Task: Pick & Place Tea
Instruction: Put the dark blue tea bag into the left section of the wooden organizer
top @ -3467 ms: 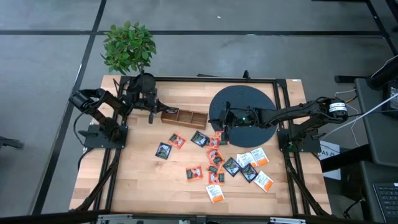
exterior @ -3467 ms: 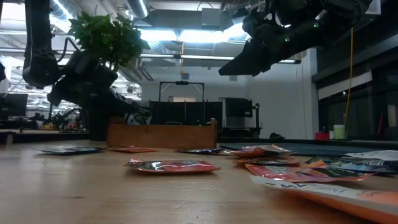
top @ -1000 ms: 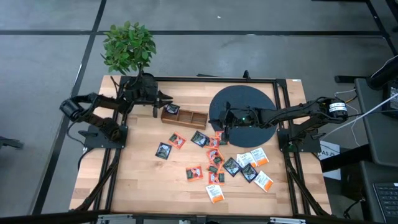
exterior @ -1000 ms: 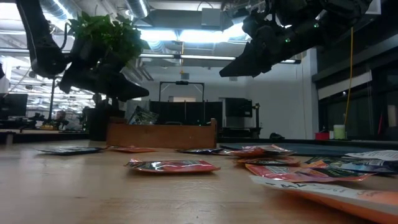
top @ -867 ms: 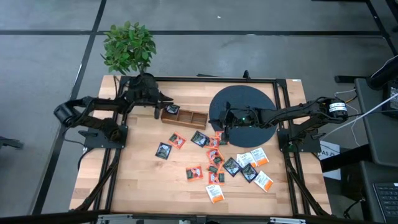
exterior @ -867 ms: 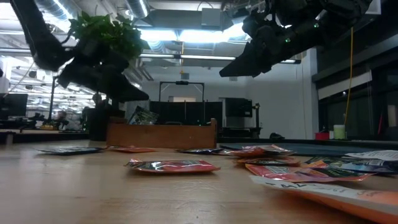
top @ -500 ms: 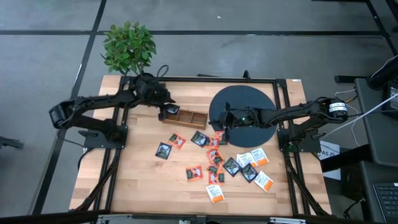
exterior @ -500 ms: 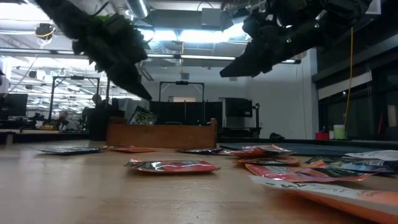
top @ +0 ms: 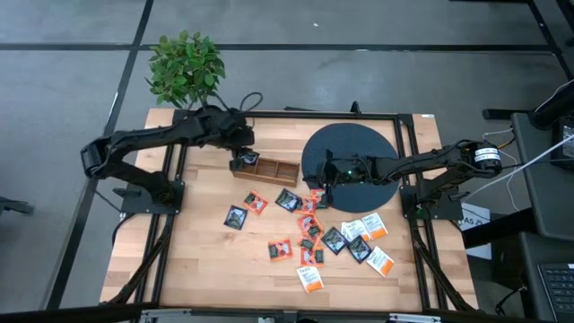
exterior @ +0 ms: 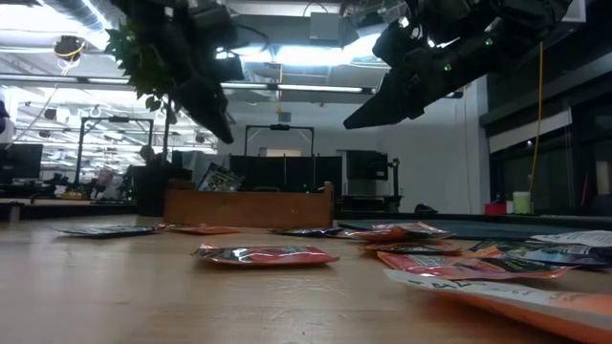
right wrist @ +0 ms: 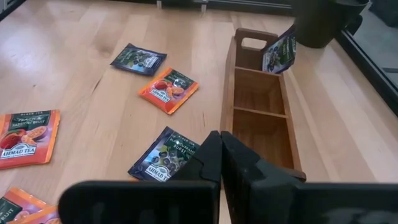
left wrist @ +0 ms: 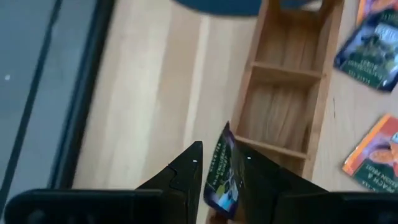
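Tea sachet | upright in tray end compartment | below left jaws

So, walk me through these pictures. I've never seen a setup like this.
This is a robot with two dark arms at a wooden table. Each arm ends in a two-finger end effector. One picture looks straight down on the table, one looks level across it, and each wrist carries a camera that looks past its own fingers.

On the table lie loose tea sachets, a wooden tray with compartments, a black disc and a plant.

The left end effector hangs open above the tray's end compartment, where one dark sachet stands leaning. The level view shows a gap between them, so the sachet is not held. The right end effector is shut and empty, above the table near the disc's edge.
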Available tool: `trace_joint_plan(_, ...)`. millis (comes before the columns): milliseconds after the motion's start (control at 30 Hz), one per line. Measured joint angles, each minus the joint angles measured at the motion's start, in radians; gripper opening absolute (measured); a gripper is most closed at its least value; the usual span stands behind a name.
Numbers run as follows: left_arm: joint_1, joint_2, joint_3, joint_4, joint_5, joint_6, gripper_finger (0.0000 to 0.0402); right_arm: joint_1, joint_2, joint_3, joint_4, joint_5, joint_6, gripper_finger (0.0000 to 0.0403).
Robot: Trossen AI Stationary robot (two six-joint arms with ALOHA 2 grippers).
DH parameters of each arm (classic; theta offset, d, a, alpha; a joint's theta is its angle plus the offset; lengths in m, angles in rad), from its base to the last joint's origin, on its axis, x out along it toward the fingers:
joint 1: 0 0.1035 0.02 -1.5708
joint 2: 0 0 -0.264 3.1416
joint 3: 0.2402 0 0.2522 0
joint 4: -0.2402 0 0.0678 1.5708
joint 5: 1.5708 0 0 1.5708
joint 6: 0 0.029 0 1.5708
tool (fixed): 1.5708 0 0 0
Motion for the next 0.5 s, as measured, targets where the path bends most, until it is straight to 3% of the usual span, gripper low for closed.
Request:
trace_joint_plan(267,-0.016,0.162,0.104,-0.078,-0.016,0.009,0.0086,0.0,0.0,0.0,-0.016,0.0,0.0,0.0009)
trace_joint_plan(500,-0.012,0.198,0.147,-0.118,-0.019,0.045,0.0087,0.0,0.0,0.0,-0.031,-0.001,0.0,0.0009)
